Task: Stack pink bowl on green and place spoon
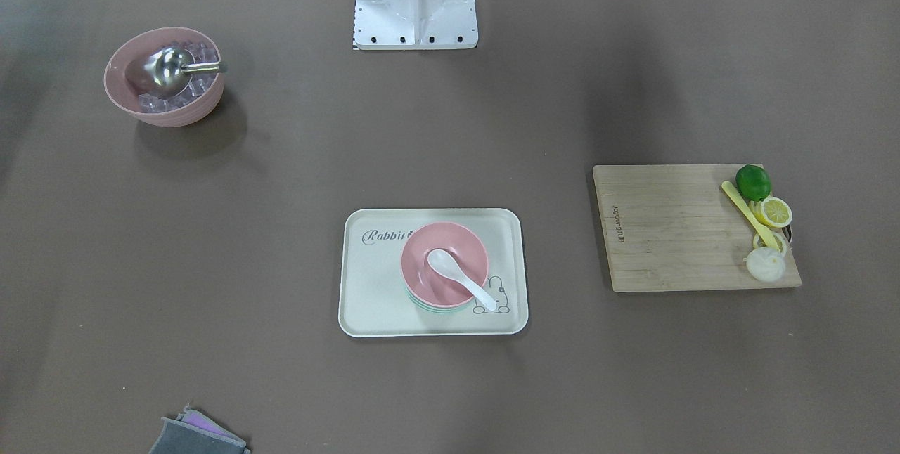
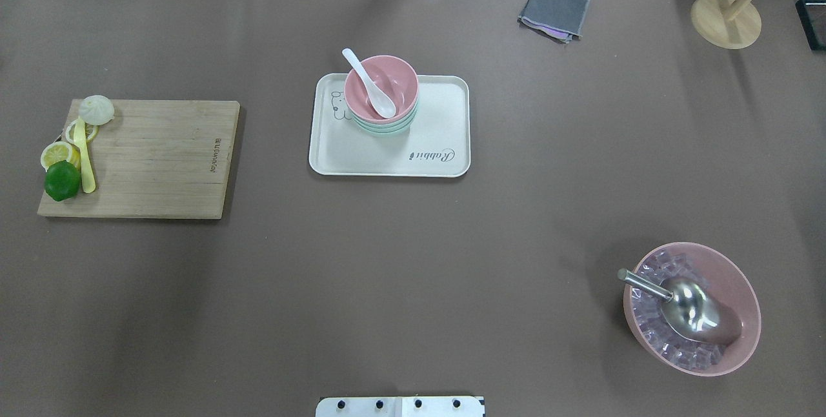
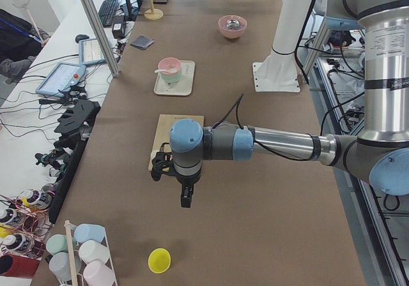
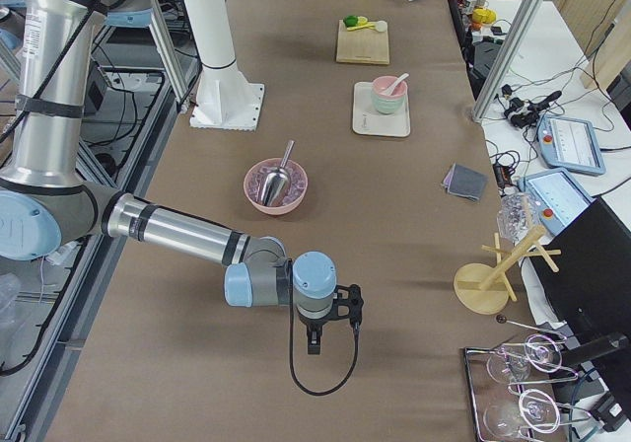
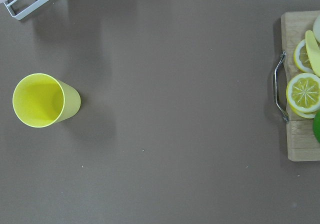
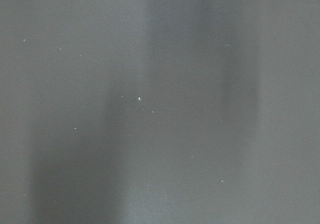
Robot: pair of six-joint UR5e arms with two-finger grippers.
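A pink bowl [image 1: 450, 240] sits stacked on a green bowl [image 1: 436, 308] on a cream tray [image 1: 373, 292] at the table's middle. A white spoon [image 1: 457, 277] lies in the pink bowl with its handle over the rim. The stack also shows in the overhead view, pink bowl [image 2: 395, 78], spoon [image 2: 371, 84]. My left gripper [image 3: 186, 200] shows only in the exterior left view, past the cutting board, far from the tray. My right gripper [image 4: 314, 343] shows in the exterior left and right views, beyond the ice bowl. I cannot tell whether either is open or shut.
A large pink bowl of ice cubes with a metal scoop [image 2: 692, 307] stands on my right. A wooden cutting board [image 2: 155, 159] with lime, lemon slices and a yellow knife lies on my left. A grey cloth [image 2: 554, 10] and a yellow cup [image 5: 40, 100] lie further off.
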